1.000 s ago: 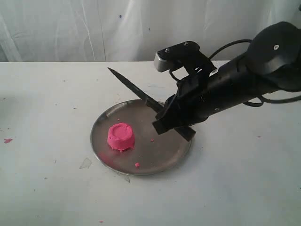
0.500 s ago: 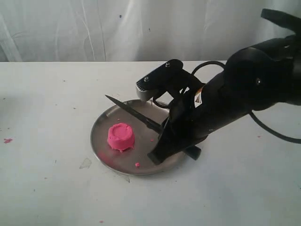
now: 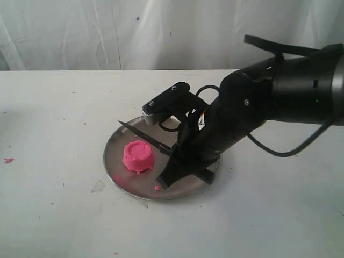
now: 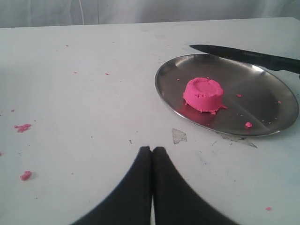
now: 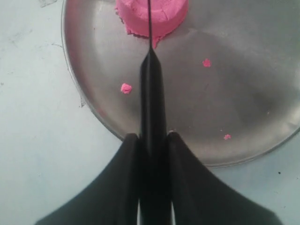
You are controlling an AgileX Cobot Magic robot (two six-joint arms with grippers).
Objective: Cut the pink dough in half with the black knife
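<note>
Pink dough [image 3: 138, 156] sits as one whole, squat lump with a dented top on the round steel plate [image 3: 115, 142], toward the plate's left side in the exterior view; the plate rests on the white counter [image 3: 59, 107]. No cut shows in the lump.

The right pincer [image 3: 167, 173] is clamped around the handle of the black knife [image 3: 145, 137], its two fingers closed snugly on either side. The blade reaches out over the plate, and in the right wrist view its thin edge runs across the middle of the dough. Whether it already touches the top I cannot tell. The left pincer [image 4: 152, 150] is closed with nothing in it and hangs over bare counter, apart from the plate.

I judge the step in hand to be lining up the blade, with the cut itself not yet made. The next move calls for a straight press down through the centre until the edge meets the plate, keeping the blade from skewing to one side.

Count: one dough lump, one knife, one plate, two pincers, at least three pink crumbs [image 5: 125, 87] on the plate, and a few more on the counter.
</note>
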